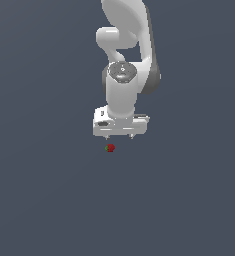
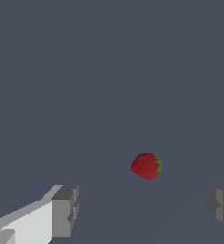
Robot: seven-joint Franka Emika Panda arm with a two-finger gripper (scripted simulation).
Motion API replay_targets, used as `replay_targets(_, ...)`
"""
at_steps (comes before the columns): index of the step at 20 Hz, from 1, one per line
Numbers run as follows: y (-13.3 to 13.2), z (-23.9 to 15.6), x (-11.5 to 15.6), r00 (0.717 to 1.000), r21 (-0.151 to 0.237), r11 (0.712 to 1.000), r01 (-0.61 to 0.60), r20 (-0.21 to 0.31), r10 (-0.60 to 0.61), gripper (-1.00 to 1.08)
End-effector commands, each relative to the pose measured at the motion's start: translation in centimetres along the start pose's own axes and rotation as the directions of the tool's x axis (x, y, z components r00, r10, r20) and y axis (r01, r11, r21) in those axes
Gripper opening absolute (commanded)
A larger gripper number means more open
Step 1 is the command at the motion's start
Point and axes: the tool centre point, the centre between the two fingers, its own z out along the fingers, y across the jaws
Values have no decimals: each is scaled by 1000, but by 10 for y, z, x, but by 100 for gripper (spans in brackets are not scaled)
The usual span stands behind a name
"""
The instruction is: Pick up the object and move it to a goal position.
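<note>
White gripper fingers spread apart, red object below, unheld, plain grey-blue surface

We saw object as tiny roundish red lump, strawberry-like, with small green patch at one side. In exterior view green patch faced that view's left; in wrist view object showed green along one edge, red body dimpled and slightly tapered. We found it lying on plain dark grey surface, alone, nothing touching it. We placed it near middle of visible surface, well away from any edge. We could not tell whether it rested flat or tilted.
</note>
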Motion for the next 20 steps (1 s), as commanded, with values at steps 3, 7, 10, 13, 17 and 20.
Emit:
replay_targets(3, 0, 0, 0, 1000, -1, 1000, 3, -2, -3, 100)
replay_targets(7, 1, -4, 1, 1000, -12, 1000, 23, -14, -23, 100)
replay_targets(10, 1, -6, 2, 999, -19, 999, 34, -22, -34, 100)
replay_targets(13, 1, -7, 2, 999, -20, 999, 34, -23, -35, 100)
replay_targets(17, 2, -5, 2, 999, -20, 999, 45, -22, -45, 100)
replay_targets(20, 3, -3, 1, 997, -21, 998, 67, -21, -68, 100)
